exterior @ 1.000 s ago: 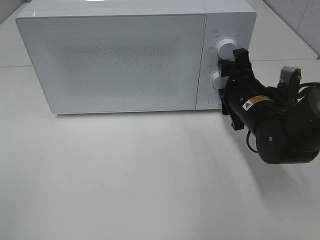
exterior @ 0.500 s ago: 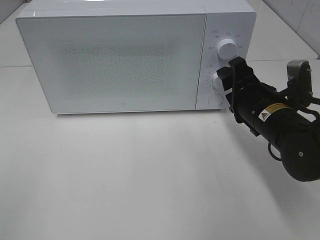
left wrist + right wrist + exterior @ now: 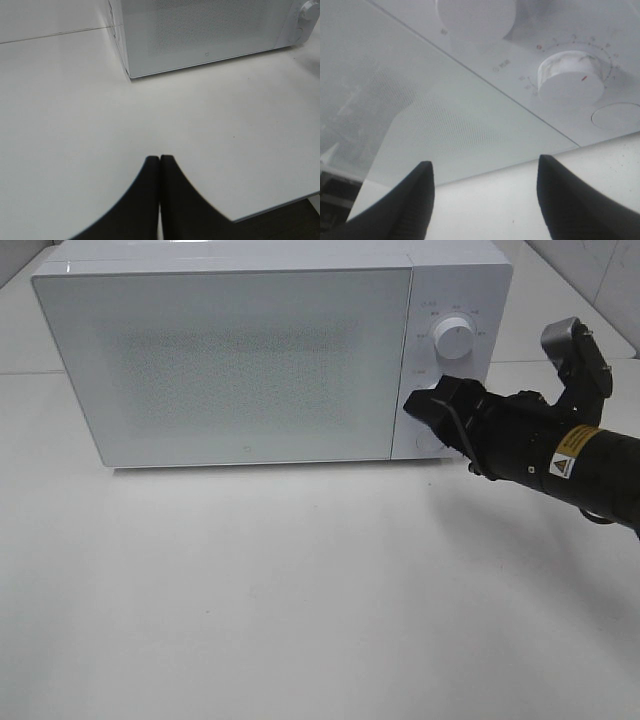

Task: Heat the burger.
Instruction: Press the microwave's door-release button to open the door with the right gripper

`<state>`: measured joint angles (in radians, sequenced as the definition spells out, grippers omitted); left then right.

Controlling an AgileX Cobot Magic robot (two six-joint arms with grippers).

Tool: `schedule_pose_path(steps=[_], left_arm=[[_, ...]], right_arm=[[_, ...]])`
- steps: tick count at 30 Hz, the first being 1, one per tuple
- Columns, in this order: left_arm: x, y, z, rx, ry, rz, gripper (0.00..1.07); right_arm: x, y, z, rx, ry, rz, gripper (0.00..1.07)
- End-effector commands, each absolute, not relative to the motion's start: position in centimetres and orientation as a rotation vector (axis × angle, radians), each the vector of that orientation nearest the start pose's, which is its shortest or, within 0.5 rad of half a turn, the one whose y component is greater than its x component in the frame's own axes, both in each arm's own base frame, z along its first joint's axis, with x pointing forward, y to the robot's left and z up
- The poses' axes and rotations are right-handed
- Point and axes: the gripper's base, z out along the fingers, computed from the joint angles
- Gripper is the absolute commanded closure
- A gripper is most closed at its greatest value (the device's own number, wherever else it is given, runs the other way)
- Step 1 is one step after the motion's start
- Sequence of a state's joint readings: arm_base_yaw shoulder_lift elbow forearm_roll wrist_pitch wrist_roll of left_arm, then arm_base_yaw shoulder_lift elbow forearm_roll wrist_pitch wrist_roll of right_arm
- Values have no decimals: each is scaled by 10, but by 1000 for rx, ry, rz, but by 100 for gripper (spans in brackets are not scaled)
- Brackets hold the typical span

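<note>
Overhead, the half-open right gripper (image 3: 424, 408) covers the lower knob (image 3: 572, 75) on the microwave (image 3: 240, 360).

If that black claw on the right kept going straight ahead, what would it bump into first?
Most likely the front of the microwave: the right gripper points at the lower corner of its door, beside the lower dial. The exact spot is uncertain.

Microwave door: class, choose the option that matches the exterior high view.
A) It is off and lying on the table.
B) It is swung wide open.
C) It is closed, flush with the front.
C: the microwave door lies flush beside the control panel, with no gap and no interior showing.
</note>
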<state>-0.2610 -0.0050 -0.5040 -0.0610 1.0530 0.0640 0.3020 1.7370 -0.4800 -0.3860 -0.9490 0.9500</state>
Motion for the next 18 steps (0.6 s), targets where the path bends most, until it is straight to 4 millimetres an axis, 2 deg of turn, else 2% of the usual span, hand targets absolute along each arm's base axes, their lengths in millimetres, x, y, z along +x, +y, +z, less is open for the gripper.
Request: schedule_pose_path(steps=[1, 2, 4, 7, 9, 12, 15, 18], left_arm=[[-10, -3, 279, 326, 1973, -207, 106], [-10, -3, 279, 326, 1973, -207, 106], [-10, -3, 279, 326, 1973, -207, 106], [-10, -3, 279, 326, 1973, -207, 106], [-10, -3, 279, 326, 1973, -207, 106], [-10, -3, 279, 326, 1973, -207, 106], [-10, -3, 279, 326, 1973, -207, 106], [-10, -3, 279, 326, 1973, -207, 106]], right_arm=[[261, 113, 156, -10, 1961, 936, 51], [261, 113, 156, -10, 1961, 936, 51], [262, 116, 162, -176, 2005, 845, 51], [263, 116, 163, -226, 2024, 813, 51], [264, 114, 170, -355, 2087, 683, 51], [262, 111, 173, -414, 2120, 605, 51], [261, 110, 174, -416, 2133, 585, 51], [259, 103, 172, -368, 2221, 508, 51]])
